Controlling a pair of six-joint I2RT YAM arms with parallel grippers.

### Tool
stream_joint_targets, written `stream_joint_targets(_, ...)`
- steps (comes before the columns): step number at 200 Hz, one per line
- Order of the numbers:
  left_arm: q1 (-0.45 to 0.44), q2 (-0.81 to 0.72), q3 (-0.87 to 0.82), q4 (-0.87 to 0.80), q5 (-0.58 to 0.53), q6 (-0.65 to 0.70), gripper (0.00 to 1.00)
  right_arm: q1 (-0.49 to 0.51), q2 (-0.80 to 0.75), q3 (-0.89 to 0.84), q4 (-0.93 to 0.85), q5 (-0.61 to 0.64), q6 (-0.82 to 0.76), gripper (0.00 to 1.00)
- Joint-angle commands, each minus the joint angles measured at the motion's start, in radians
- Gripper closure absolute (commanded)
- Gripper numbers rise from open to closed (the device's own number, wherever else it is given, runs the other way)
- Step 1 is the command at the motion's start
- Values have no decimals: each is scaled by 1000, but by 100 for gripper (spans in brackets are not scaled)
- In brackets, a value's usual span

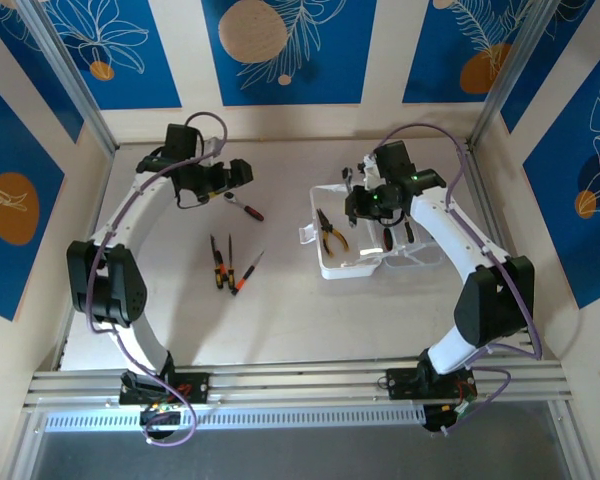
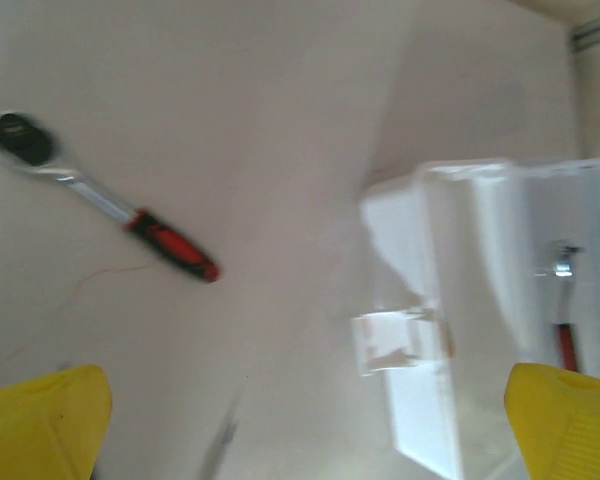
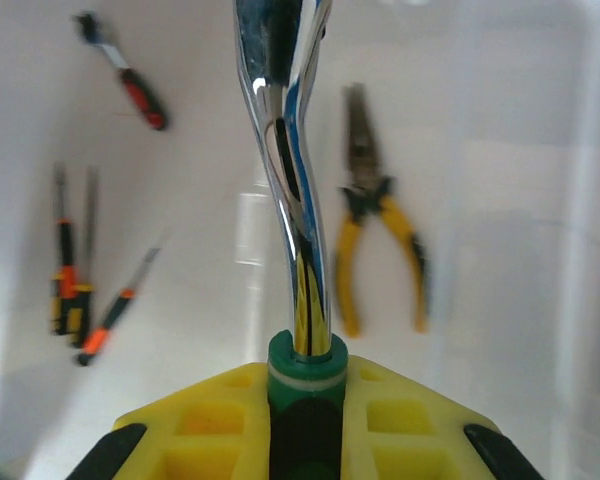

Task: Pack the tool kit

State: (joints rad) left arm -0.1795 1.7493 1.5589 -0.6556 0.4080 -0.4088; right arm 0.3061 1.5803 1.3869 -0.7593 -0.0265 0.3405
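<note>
While my right gripper (image 3: 300, 405) clamps a chrome-shafted, green-collared tool (image 3: 290, 170) above the open case (image 1: 330, 268), where yellow pliers (image 3: 380, 230) lie, my left gripper (image 2: 305, 430) hangs spread and empty near the ratchet (image 2: 110, 200).

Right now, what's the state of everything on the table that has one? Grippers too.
case: open
pliers: lying inside the case, not held
ratchet: loose on the table, outside the case
screwdrivers: loose on the table, outside the case
chrome tool: held above the case
left gripper: open, empty
right gripper: shut on the chrome tool
</note>
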Motion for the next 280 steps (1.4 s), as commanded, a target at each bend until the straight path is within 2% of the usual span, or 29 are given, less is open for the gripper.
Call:
stream_joint_targets(1,12,-24,-50,-123,-111,84,0,-1,-7,-11,-96,154,-69,100)
stream_joint_targets(56,19,-25,-117,-115,-146,94,0,25,75,5,-142,347,-118,100)
stream_joint_targets(122,19,-36,-139,-114,-158,97,0,99,236,102,-208,650,-52,100)
stream_joint_targets(173,20,-43,-155,-118,-165,100,0,113,271,135,-274,737,5,100)
stream_joint_targets(191,19,-45,-155,-122,-170,104,0,114,276,149,-286,743,9,94)
stream_joint_targets(225,19,-54,-167,-131,-182,112,0,120,265,166,-289,720,-1,70)
stream_joint_targets(264,19,-65,-199,-137,-190,117,0,148,240,195,-279,661,-30,52)
stream_joint_targets(280,19,-65,-222,-143,-202,117,0,163,223,210,-275,622,-47,41)
